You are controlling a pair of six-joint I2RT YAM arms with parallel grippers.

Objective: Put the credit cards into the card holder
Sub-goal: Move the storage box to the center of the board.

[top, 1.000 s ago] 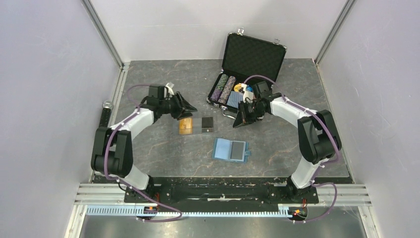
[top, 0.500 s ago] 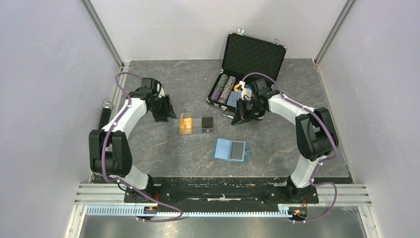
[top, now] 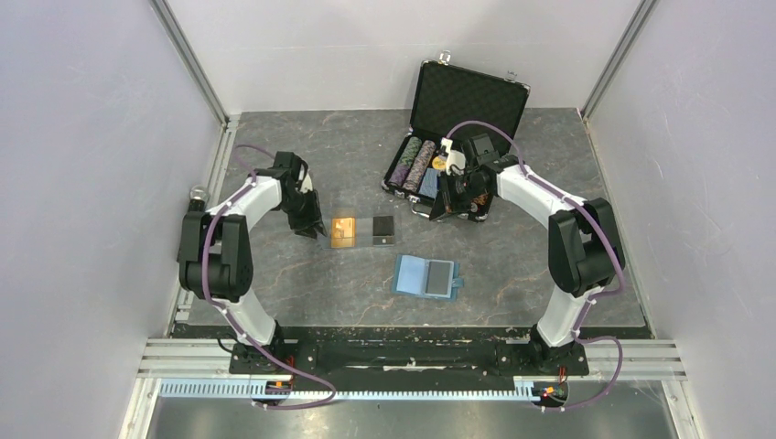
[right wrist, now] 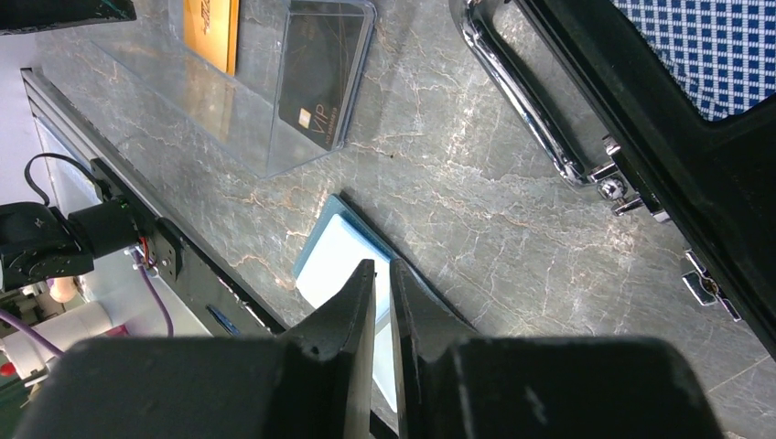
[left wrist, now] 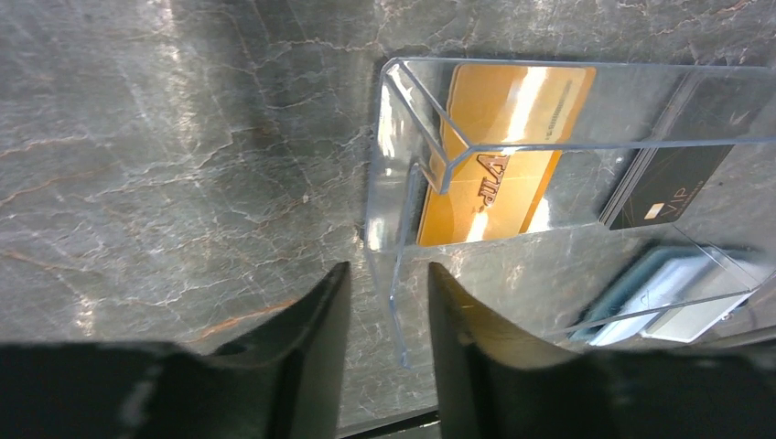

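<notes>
Two cards, one orange-gold plastic rectangle and one black rectangle, lie flat within a clear plastic tray just ahead of the left pincer. Its jaws stand apart astride the tray's near wall, not visibly pressing it. Past the tray from that pincer, the open teal-blue folding card holder lies on the grey marbled surface. The right pincer hangs all but closed and empty, the holder showing beyond its tips and a black metal-edged case close beside it.
</notes>
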